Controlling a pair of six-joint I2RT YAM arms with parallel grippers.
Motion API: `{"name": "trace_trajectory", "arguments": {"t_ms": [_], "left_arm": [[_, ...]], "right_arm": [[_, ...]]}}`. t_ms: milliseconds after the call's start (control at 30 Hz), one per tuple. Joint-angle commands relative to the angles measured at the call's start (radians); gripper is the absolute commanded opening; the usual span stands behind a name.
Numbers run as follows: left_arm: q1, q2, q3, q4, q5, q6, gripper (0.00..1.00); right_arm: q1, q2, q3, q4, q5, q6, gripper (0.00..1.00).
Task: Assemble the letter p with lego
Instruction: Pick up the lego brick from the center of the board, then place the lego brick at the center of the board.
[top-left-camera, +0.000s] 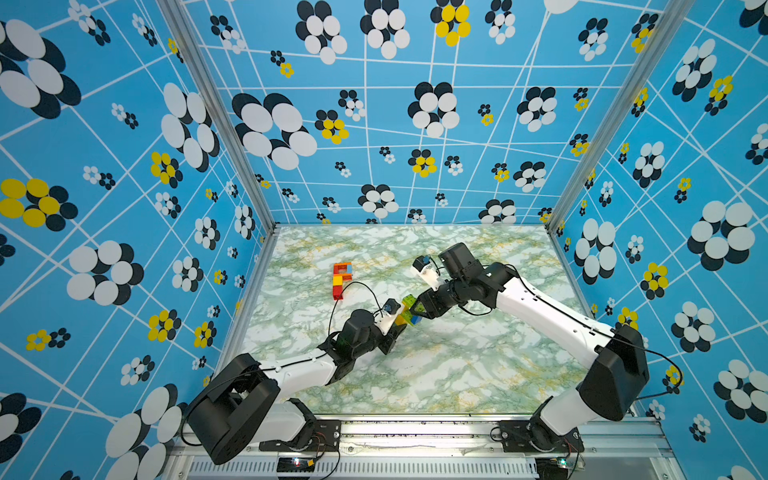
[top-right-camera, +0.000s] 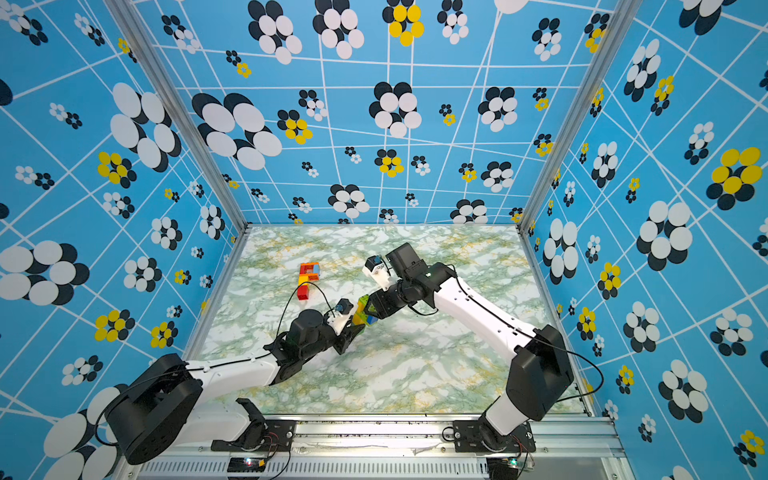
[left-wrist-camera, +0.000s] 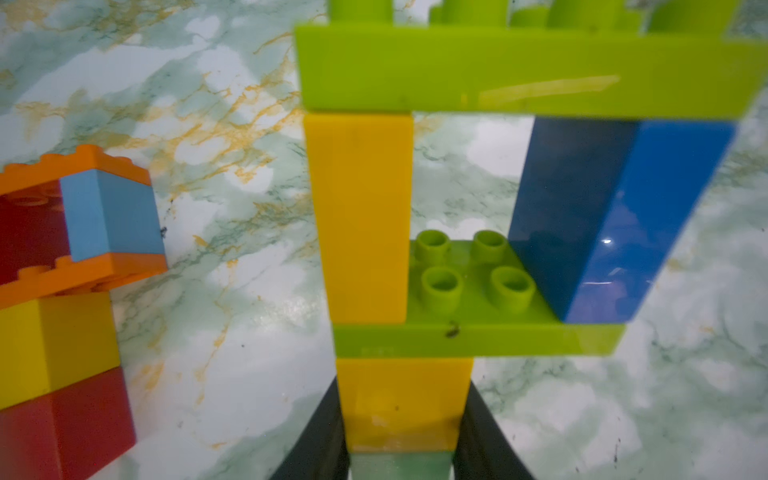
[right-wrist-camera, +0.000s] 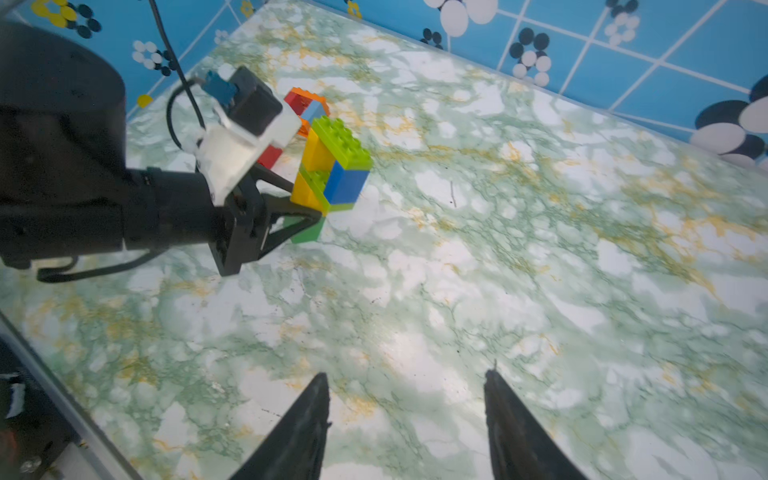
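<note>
left tool (left-wrist-camera: 401, 419) clamps lego stack (left-wrist-camera: 457, 216) | right tool (right-wrist-camera: 405, 415) parted, empty

Two high views over the whole scene, two close views from the wrists.

Both top views look steeply down from above the near edge toward the back wall, taking in the whole table (top-left-camera: 457, 374) and both arms, almost alike. The left wrist view sits very near, facing along its left tool (left-wrist-camera: 401, 419) at the held bricks (left-wrist-camera: 457, 199), with a second brick pile (left-wrist-camera: 62, 299) at the frame's edge. The right wrist view looks from farther off, past the right tool (right-wrist-camera: 407, 415), across the table at the same bricks, which all four views share.
</note>
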Motion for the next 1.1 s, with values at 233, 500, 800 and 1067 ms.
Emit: {"name": "trace_trajectory", "arguments": {"t_ms": [233,500,800,1067], "left_arm": [[0.012,0.052,0.108,-0.134,-0.099,-0.048,0.32],[0.107,0.162,0.330,-0.456,-0.199,-0.198,0.30],[0.186,0.416,0.692,-0.795,-0.253,-0.314,0.27],[0.241,0.649,1.035,-1.117,-0.221,-0.384,0.27]], "right_arm": [[-0.019,-0.105,-0.013,0.036,0.178,0.015,0.59],[-0.048,-0.277,-0.103,0.069,0.443,-0.022,0.60],[-0.050,-0.479,-0.287,0.141,0.584,-0.020,0.60],[-0.051,-0.615,-0.440,0.153,0.604,0.007,0.61]]}}
